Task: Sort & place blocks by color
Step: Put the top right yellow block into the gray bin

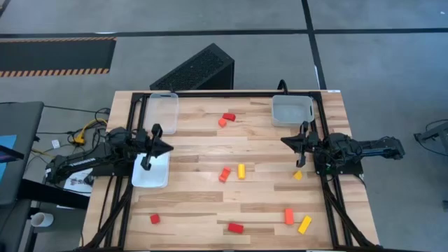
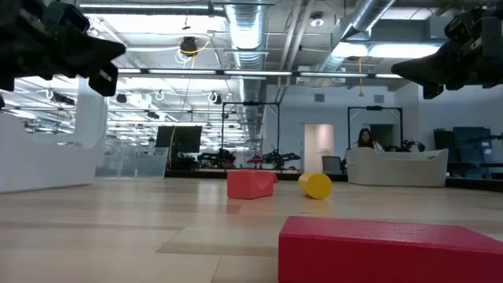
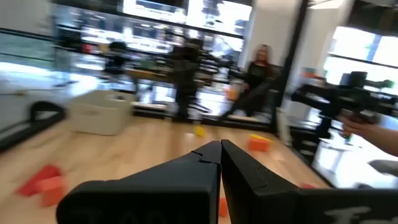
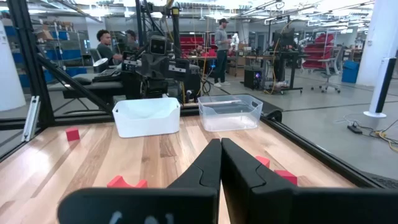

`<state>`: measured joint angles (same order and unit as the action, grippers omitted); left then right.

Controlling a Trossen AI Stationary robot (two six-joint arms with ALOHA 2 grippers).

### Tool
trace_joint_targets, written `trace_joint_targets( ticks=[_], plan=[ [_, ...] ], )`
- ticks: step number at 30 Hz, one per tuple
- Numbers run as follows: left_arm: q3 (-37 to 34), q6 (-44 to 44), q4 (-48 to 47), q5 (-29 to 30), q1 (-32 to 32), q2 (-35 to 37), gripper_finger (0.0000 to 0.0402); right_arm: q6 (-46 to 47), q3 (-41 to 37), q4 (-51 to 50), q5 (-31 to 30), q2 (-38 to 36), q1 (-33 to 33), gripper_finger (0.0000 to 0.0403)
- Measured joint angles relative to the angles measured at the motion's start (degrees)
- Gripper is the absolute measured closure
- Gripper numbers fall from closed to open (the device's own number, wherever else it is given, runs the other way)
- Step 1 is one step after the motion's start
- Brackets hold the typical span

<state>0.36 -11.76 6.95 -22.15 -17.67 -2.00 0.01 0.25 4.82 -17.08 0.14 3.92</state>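
Several small red, orange and yellow blocks lie scattered on the wooden table: a red and orange pair (image 1: 225, 120) toward the far side, an orange one (image 1: 225, 173) beside a yellow one (image 1: 241, 171) mid-table, and a yellow one (image 1: 297, 175) below my right gripper. Others lie toward the near edge, among them a red bar (image 1: 235, 227) (image 2: 391, 250). My left gripper (image 1: 155, 145) (image 3: 220, 147) is shut and hovers over the white tray's far end. My right gripper (image 1: 299, 144) (image 4: 221, 143) is shut and hovers above the table's right part. Neither holds anything.
A white tray (image 1: 150, 171) (image 4: 147, 116) and a clear tray (image 1: 162, 112) (image 4: 230, 112) sit on the left side. A third tray (image 1: 292, 110) stands at the far right. A black frame (image 1: 210, 94) borders the table. People show in the room beyond (image 4: 104, 42).
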Motion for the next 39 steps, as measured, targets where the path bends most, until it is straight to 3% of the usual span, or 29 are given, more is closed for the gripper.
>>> trace_joint_targets(
  ticks=[4,8,14,27,39],
  plan=[
    [-0.01,-4.96,-0.30,7.25,0.00,0.00,0.0401,0.00,0.00,0.13,0.00,0.00,0.00,0.0369],
    [0.00,-3.84,0.57,14.78,-0.04,0.02,0.0401,0.00,0.00,0.17,0.00,0.00,0.00,0.0369],
    [2.20,-3.38,1.18,15.03,-0.02,-0.52,0.0392,0.00,0.00,0.24,0.00,0.00,0.00,0.0369],
    [5.74,-0.98,1.85,16.85,0.00,-7.63,0.0314,-0.04,0.00,0.44,-6.05,0.00,0.00,0.0369],
    [5.81,-0.89,2.09,16.89,0.00,-9.62,0.0309,-0.02,0.62,-0.15,-6.20,0.02,0.00,0.0369]
  ],
)
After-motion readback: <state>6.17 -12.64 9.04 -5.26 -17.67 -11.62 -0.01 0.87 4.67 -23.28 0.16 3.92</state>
